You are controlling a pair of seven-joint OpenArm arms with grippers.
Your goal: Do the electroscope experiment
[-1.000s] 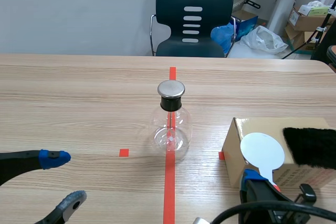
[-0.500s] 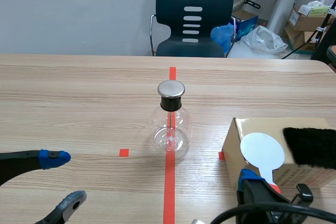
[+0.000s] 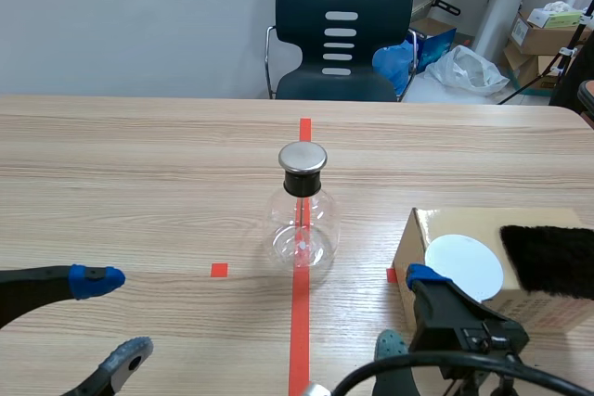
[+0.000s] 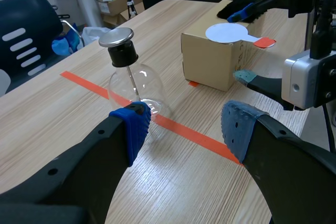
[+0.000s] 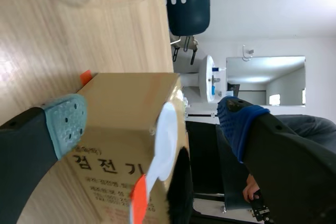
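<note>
The electroscope, a clear round flask with a black neck and metal cap, stands on the red tape line; it also shows ahead of my left gripper as the flask. A white disc paddle lies flat on top of the cardboard box, beside a black fur pad. My right gripper is open at the box's near left corner, one finger above the paddle and one beside the box. My left gripper hangs open at the near left, holding nothing.
A dark chair stands behind the table's far edge, with boxes and bags on the floor at the back right. In the left wrist view the right arm's grey housing sits close beside the box.
My right gripper has opened near the paddle's handle; the paddle still lies on the box. The left arm and the flask have not moved.
</note>
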